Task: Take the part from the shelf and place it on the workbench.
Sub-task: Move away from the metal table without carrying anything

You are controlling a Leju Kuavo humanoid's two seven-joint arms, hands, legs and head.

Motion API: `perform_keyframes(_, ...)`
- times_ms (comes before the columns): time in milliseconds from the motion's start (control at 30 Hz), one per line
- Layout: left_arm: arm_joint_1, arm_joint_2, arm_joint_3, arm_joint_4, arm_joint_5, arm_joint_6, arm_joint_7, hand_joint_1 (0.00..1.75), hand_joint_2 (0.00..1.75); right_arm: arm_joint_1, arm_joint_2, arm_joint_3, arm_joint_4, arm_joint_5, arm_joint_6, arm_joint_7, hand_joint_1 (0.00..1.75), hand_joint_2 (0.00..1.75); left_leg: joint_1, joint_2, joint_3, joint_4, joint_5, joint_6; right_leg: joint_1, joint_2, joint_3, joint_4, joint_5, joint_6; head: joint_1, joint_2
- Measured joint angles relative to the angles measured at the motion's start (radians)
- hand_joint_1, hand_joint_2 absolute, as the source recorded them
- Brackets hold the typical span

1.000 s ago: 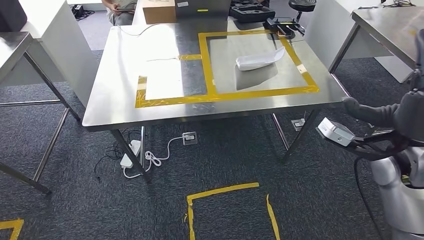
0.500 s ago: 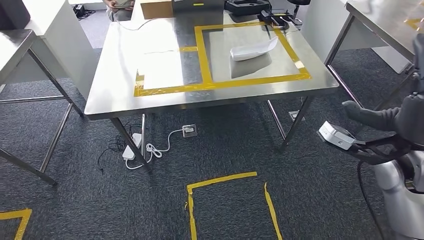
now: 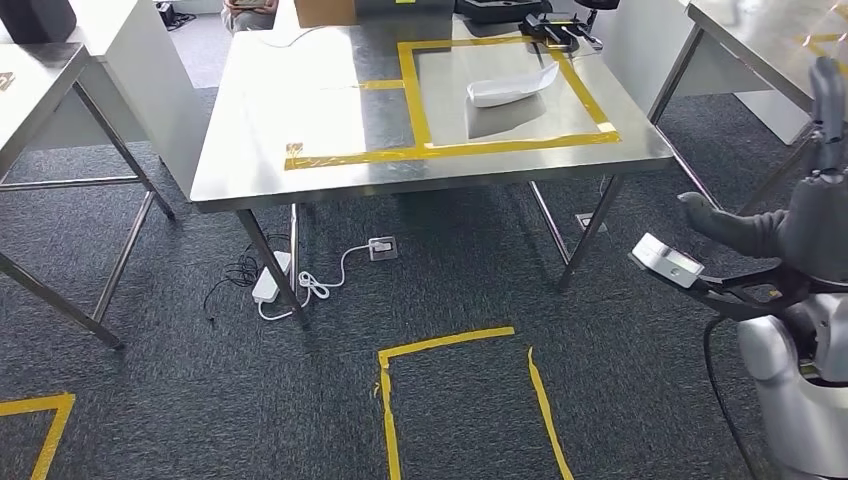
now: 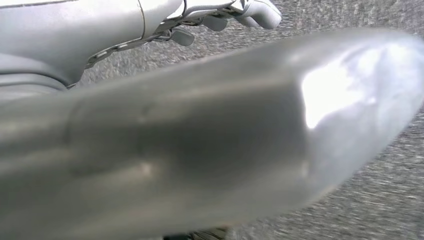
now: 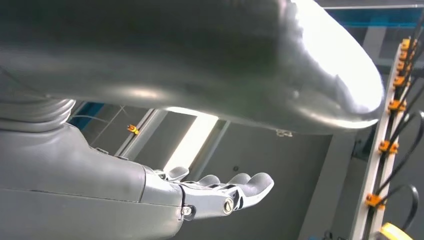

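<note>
The white part [image 3: 512, 85] lies flat on the steel workbench [image 3: 300, 110], inside the larger yellow taped frame [image 3: 415, 100] at the far right of its top. My right hand [image 3: 805, 215] is raised at the right edge of the head view, well away from the bench, with its fingers [image 3: 825, 95] pointing up. The right wrist view shows those fingers [image 5: 235, 192] stretched out with nothing in them. In the left wrist view my left hand [image 4: 240, 12] hangs over grey carpet and holds nothing, its fingers loosely apart.
Steel tables stand at the left [image 3: 40, 80] and right [image 3: 760, 40] of the bench. A power strip with cables [image 3: 272, 285] lies under it. A yellow tape square [image 3: 460, 345] marks the carpet in front. A box [image 3: 325, 10] and black case [image 3: 500, 8] sit at the far edge.
The whole picture has shifted: the camera moved, so the bench now sits higher and further off. The part stays in its frame. My right arm keeps its raised pose.
</note>
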Motion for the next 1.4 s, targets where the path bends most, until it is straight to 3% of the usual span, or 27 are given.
perform_keyframes(100,0.000,-0.002,0.000,0.000,-0.003,-0.001,0.010,0.00,0.00,-0.005,0.003,-0.007,0.009,-0.069,0.004,-0.027,0.00,0.00,0.000,0.003,-0.040,0.002,0.035,0.011,-0.002,0.003,-0.052,0.178,-0.137,0.012,0.002,0.000)
perform_keyframes(133,0.000,-0.003,0.000,0.000,-0.003,-0.001,0.012,0.00,0.00,-0.009,0.006,-0.007,0.015,-0.096,0.015,-0.038,0.00,0.00,-0.001,0.004,-0.056,0.004,0.046,0.012,-0.002,0.003,-0.061,0.233,-0.158,0.013,0.002,0.000)
perform_keyframes(167,0.000,-0.004,0.000,0.000,-0.003,-0.001,0.013,0.00,0.00,-0.014,0.009,-0.007,0.022,-0.124,0.032,-0.048,0.00,0.00,-0.002,0.005,-0.072,0.008,0.055,0.011,-0.002,0.003,-0.055,0.260,-0.158,0.013,0.002,0.000)
perform_keyframes(200,0.000,-0.006,0.000,0.000,-0.004,-0.001,0.013,0.00,0.00,-0.021,0.012,-0.007,0.028,-0.156,0.058,-0.057,0.00,0.00,-0.002,0.005,-0.088,0.013,0.064,0.010,-0.002,0.003,-0.031,0.246,-0.139,0.012,0.002,0.000)
perform_keyframes(233,-0.001,-0.007,0.000,0.000,-0.005,-0.001,0.012,0.00,0.00,-0.029,0.014,-0.006,0.034,-0.190,0.088,-0.065,0.00,0.00,-0.002,0.006,-0.103,0.018,0.073,0.008,-0.002,0.003,0.015,0.195,-0.113,0.009,0.002,0.000)
perform_keyframes(300,-0.001,-0.009,0.001,0.000,-0.010,-0.001,0.011,0.00,0.00,-0.041,0.016,-0.005,0.041,-0.249,0.140,-0.072,0.00,0.87,-0.002,0.005,-0.125,0.026,0.088,0.001,0.002,0.003,0.114,0.055,-0.103,-0.001,0.002,0.000)
perform_keyframes(333,-0.002,-0.009,0.001,0.000,-0.014,-0.001,0.010,0.00,0.00,-0.043,0.016,-0.005,0.044,-0.273,0.158,-0.073,0.00,1.31,-0.003,0.004,-0.130,0.028,0.095,-0.004,0.005,0.004,0.144,0.003,-0.110,-0.007,0.002,0.000)
perform_keyframes(367,-0.001,-0.009,0.001,0.000,-0.018,-0.001,0.009,0.00,0.00,-0.045,0.015,-0.006,0.049,-0.295,0.169,-0.073,0.00,1.75,-0.002,0.004,-0.132,0.026,0.102,-0.010,0.009,0.004,0.155,-0.022,-0.121,-0.013,0.003,0.000)
perform_keyframes(433,-0.001,-0.008,0.001,0.000,-0.024,-0.001,0.004,0.00,0.00,-0.049,0.011,-0.010,0.062,-0.328,0.179,-0.075,0.00,1.75,-0.001,0.003,-0.132,0.017,0.114,-0.023,0.012,0.005,0.149,-0.032,-0.112,-0.026,0.006,0.000)
perform_keyframes(467,-0.001,-0.008,0.002,0.000,-0.026,-0.001,0.000,0.00,0.00,-0.053,0.009,-0.012,0.072,-0.338,0.179,-0.076,0.00,1.75,-0.002,0.004,-0.134,0.010,0.112,-0.023,0.011,0.007,0.147,-0.036,-0.110,-0.025,0.005,0.000)
perform_keyframes(567,0.001,-0.007,0.002,0.000,-0.028,-0.001,-0.005,0.00,1.31,-0.063,0.005,-0.018,0.105,-0.354,0.168,-0.083,0.00,1.75,-0.006,0.006,-0.138,-0.002,0.081,-0.011,0.007,0.008,0.139,-0.046,-0.099,-0.020,0.004,0.000)
perform_keyframes(600,0.001,-0.007,0.002,0.000,-0.028,-0.001,-0.005,0.00,1.75,-0.065,0.003,-0.019,0.116,-0.358,0.161,-0.086,0.00,1.75,-0.007,0.006,-0.139,-0.003,0.074,-0.011,0.007,0.008,0.137,-0.046,-0.092,-0.024,0.003,0.000)
perform_keyframes(667,0.001,-0.007,0.004,0.000,-0.028,-0.001,-0.005,0.00,1.75,-0.067,0.001,-0.019,0.133,-0.360,0.146,-0.089,0.00,1.75,-0.007,0.006,-0.141,-0.006,0.073,-0.009,0.008,0.008,0.133,-0.045,-0.081,-0.031,0.003,0.000)
perform_keyframes(733,0.001,-0.007,0.008,0.000,-0.028,-0.001,-0.004,0.00,1.75,-0.069,0.001,-0.018,0.144,-0.357,0.137,-0.090,0.00,1.75,-0.006,0.004,-0.139,-0.015,0.111,-0.004,0.011,0.008,0.129,-0.042,-0.074,-0.038,0.002,0.000)
perform_keyframes(833,0.001,-0.007,0.009,0.001,-0.028,-0.001,-0.005,0.00,1.75,-0.076,0.001,-0.014,0.157,-0.347,0.126,-0.088,0.00,1.75,-0.002,0.002,-0.140,-0.027,0.172,-0.027,0.014,0.008,0.118,-0.035,-0.070,-0.041,0.003,0.000)
perform_keyframes(900,0.001,-0.008,0.009,0.001,-0.028,-0.001,-0.007,0.00,1.75,-0.083,0.001,-0.010,0.166,-0.339,0.117,-0.085,0.00,1.75,0.000,0.002,-0.146,-0.027,0.175,-0.035,0.015,0.008,0.111,-0.033,-0.069,-0.042,0.003,0.000)
perform_keyframes(1400,0.001,-0.007,0.009,0.001,-0.039,-0.002,0.000,0.00,1.75,-0.083,0.002,0.019,0.191,-0.309,0.088,-0.070,0.00,1.75,-0.001,0.000,-0.157,-0.026,0.176,-0.032,0.013,0.006,0.101,-0.033,-0.067,-0.038,0.003,0.000)
